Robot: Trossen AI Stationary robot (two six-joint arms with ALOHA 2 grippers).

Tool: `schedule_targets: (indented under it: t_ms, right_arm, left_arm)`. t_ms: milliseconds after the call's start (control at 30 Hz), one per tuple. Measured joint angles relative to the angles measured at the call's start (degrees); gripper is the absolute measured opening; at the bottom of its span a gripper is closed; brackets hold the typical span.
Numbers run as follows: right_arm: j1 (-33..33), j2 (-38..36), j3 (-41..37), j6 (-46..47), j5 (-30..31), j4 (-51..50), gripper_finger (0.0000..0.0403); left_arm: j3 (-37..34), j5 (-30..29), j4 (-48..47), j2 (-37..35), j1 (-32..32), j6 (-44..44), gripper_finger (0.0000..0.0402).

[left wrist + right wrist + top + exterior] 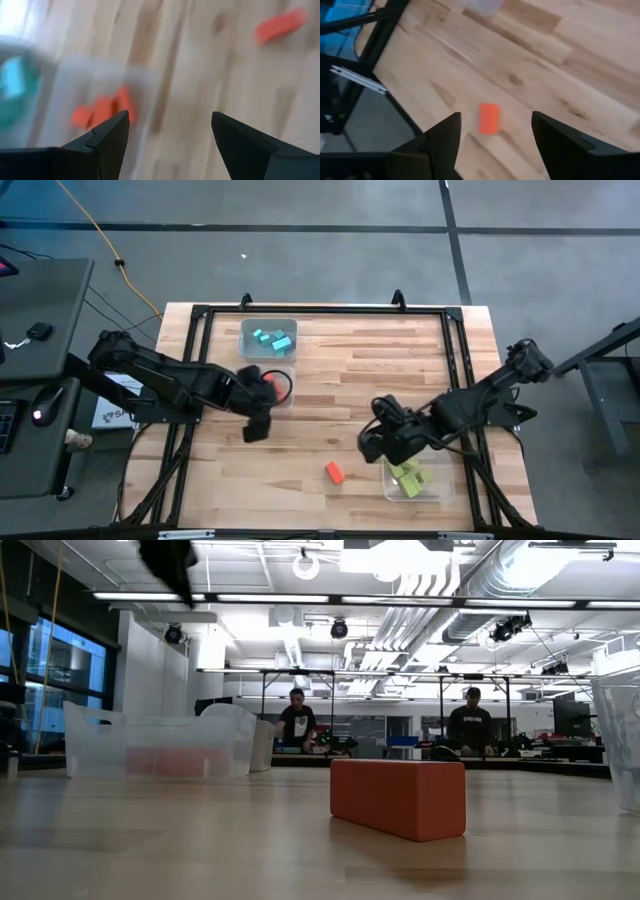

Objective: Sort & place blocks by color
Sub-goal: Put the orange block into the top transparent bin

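One red-orange block lies flat on the table near the front middle; it also shows in the low view, the right wrist view and the left wrist view. My left gripper is open and empty beside the bin of red-orange blocks. My right gripper is open and empty, up and to the right of the loose block. Cyan-blue blocks lie in the far clear bin, yellow-green blocks in the near right bin.
Three clear bins stand on the table: one at the far left, one just in front of it under my left arm, and one at the near right. A black frame edges the table. People sit in the room beyond.
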Motion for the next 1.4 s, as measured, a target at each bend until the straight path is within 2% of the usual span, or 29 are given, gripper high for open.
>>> schedule_targets:
  t_ms: [167, 300, 467, 900, 1400]
  right_arm:
    - [-3.08, 4.09, 0.00, -2.83, -6.11, 5.60, 0.0232]
    - [-4.76, 7.72, 0.00, -2.96, -10.46, 9.43, 0.0232]
    - [-5.99, 12.04, 0.00, -2.53, -14.46, 12.07, 0.0232]
    - [-6.38, 23.68, -0.02, 0.28, -25.16, 18.26, 0.0232]
    - [-6.38, 28.84, -0.04, 1.10, -26.43, 21.67, 0.0232]
  left_arm:
    - [0.03, -2.49, -12.72, -0.56, 0.87, -0.63, 0.0259]
    - [0.03, -4.70, -17.29, -0.71, 1.68, 0.59, 0.0259]
    - [0.03, -7.65, -18.19, -0.71, 2.93, 4.46, 0.0259]
    - [0.03, -7.74, -18.31, -0.69, 7.51, 8.67, 0.0259]
    - [0.03, -7.73, -18.21, -0.69, 8.25, 8.84, 0.0259]
